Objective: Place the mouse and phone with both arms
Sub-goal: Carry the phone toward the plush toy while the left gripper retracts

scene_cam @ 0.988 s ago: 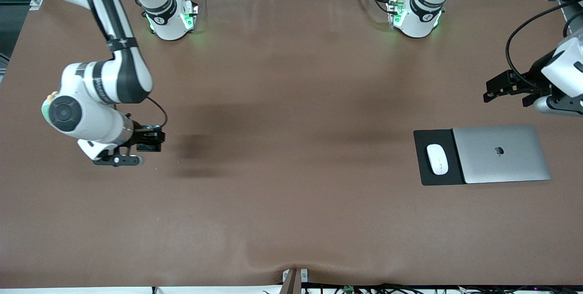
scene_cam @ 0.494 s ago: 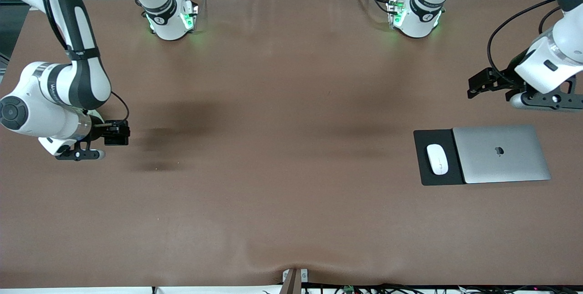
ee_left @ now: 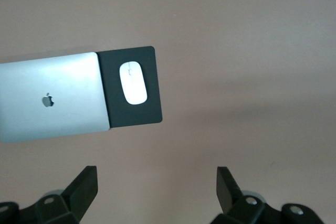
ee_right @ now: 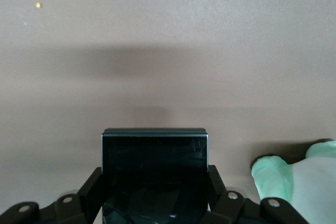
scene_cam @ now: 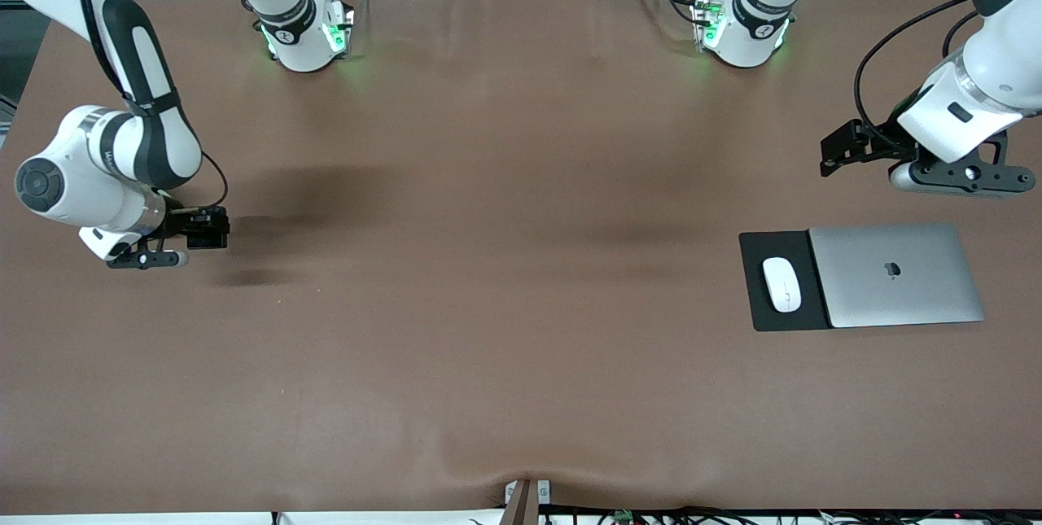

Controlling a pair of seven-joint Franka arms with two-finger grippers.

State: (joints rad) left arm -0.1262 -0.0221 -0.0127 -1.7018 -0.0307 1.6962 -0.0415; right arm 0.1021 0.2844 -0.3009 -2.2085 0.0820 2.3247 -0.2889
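Since the earlier frame, we see the right arm drawn outward, the left inward. Right gripper (scene_cam: 213,229) jaws clamp the phone (ee_right: 154,157) over bare counter (scene_cam: 488,305). Left gripper (ee_left: 156,184) jaws spread, at 12 o'clock of the mouse (scene_cam: 781,284) on its pad (scene_cam: 773,321).

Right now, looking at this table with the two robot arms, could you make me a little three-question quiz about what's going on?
1. True or false: the mouse lies on the black mouse pad beside the closed laptop.
2. What does the right gripper hold?
A. the phone
B. the mouse
C. nothing
3. Fill in: the left gripper's fingers are ____, gripping nothing.

Key
1. True.
2. A: the phone is clamped between its fingers, above bare table at the right arm's end.
3. Open; it hangs in the air above the table near the laptop.
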